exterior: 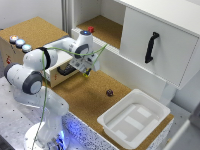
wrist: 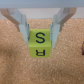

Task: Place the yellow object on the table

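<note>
While the arm hangs over the cork tabletop (exterior: 85, 97) in the exterior view, its gripper (exterior: 87, 71) carries the yellow object (exterior: 87, 73) above it — the maroon ball (exterior: 109, 92) lies toward 4 o'clock. Seen from the wrist, the fingers (wrist: 22, 24) clamp the lettered yellow cube's (wrist: 39, 43) sides — presumably steadying it for lowering.

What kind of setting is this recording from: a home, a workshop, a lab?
Most likely a robotics lab mock-up. A cork-covered table holds a white plastic tub, a white cabinet stands behind, and a wooden box with coloured buttons sits beside the arm.
</note>
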`<action>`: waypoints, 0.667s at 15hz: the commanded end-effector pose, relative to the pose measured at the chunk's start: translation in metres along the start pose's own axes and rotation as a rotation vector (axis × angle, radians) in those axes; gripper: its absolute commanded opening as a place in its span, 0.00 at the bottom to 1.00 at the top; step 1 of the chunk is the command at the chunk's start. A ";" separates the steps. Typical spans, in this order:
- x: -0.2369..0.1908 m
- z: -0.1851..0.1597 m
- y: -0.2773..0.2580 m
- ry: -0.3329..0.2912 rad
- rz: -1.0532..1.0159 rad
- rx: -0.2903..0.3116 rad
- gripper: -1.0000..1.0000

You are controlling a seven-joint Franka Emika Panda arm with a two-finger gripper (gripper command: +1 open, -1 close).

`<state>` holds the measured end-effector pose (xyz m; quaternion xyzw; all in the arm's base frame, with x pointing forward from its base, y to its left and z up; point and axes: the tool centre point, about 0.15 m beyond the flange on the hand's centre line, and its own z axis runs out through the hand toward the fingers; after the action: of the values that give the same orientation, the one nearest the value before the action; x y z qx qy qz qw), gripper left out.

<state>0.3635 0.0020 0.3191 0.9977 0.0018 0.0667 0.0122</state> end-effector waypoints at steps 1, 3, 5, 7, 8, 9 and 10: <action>0.026 0.063 0.022 0.018 0.066 -0.025 0.00; 0.034 0.077 0.022 0.026 0.057 -0.026 0.00; 0.044 0.090 0.025 0.025 0.060 0.005 0.00; 0.053 0.099 0.029 0.029 0.061 -0.001 0.00; 0.057 0.101 0.030 0.030 0.059 -0.003 0.00; 0.062 0.105 0.032 0.029 0.061 -0.007 0.00; 0.064 0.107 0.033 0.024 0.060 0.000 0.00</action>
<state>0.4065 -0.0195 0.2493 0.9952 -0.0279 0.0933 0.0108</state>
